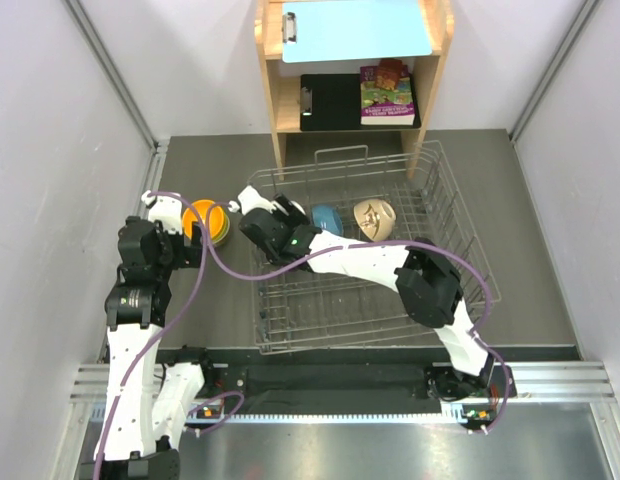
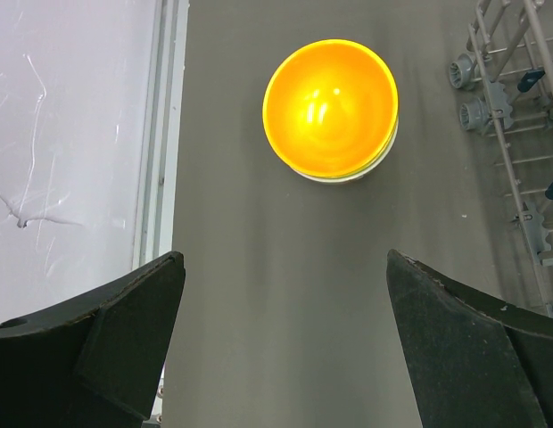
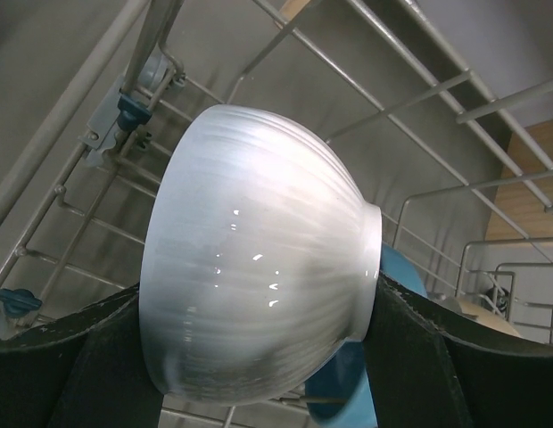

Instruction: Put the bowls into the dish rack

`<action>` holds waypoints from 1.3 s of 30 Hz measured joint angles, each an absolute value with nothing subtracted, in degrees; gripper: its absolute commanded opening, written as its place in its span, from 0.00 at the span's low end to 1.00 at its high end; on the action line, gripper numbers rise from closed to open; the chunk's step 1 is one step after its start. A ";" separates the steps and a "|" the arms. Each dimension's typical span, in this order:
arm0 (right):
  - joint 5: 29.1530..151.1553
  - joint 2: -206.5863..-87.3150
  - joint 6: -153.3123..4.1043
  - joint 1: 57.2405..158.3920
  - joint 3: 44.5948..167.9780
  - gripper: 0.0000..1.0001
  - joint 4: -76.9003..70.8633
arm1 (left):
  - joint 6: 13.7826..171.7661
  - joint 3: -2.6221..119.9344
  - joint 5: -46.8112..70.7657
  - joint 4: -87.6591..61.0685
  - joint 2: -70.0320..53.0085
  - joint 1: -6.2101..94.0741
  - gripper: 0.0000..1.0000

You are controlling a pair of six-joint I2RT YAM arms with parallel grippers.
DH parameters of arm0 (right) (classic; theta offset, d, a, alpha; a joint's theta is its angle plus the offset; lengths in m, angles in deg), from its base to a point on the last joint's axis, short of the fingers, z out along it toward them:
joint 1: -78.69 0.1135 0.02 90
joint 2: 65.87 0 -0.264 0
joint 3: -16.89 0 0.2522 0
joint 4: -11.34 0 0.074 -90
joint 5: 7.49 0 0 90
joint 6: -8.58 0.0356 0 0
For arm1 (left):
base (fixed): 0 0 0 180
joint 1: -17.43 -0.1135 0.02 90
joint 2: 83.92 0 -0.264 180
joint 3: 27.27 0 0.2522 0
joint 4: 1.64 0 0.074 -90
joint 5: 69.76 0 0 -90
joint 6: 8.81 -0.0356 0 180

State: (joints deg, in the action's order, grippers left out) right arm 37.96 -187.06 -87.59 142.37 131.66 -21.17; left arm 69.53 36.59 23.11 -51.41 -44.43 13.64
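My right gripper (image 3: 259,308) is shut on a white ribbed bowl (image 3: 259,259), held on its side inside the silver wire dish rack (image 3: 419,89) at the rack's far left (image 1: 270,215). A blue bowl (image 1: 327,217) and a beige speckled bowl (image 1: 373,218) stand on edge in the rack (image 1: 440,215), just right of the white one. An orange bowl (image 2: 330,107) sits on top of a stack on the table left of the rack, with a lime green rim (image 1: 221,232) under it. My left gripper (image 2: 284,254) is open and empty, short of the stack (image 1: 206,220).
A wooden shelf unit (image 1: 280,90) with a blue clipboard (image 1: 355,28) and a book stands behind the rack. Grey walls close in both sides. The rack's left wall (image 2: 517,134) lies right of the orange bowl.
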 measured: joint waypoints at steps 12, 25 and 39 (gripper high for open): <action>38.02 -187.56 -87.66 142.59 131.82 0.91 -21.78 | 69.53 36.59 23.09 -51.45 -44.43 13.64 0.99; 37.28 -187.56 -87.90 142.61 132.25 0.95 -21.84 | 69.53 36.59 22.87 -51.45 -44.41 13.64 0.99; 41.11 -180.35 -87.79 142.72 131.10 0.98 -21.91 | 69.36 36.59 22.63 -51.45 -44.43 13.66 0.99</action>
State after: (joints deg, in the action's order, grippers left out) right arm 41.11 -180.35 -87.79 142.72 131.10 -21.91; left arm 69.36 36.59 22.63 -51.45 -44.43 13.66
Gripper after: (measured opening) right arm 0.975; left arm 0.991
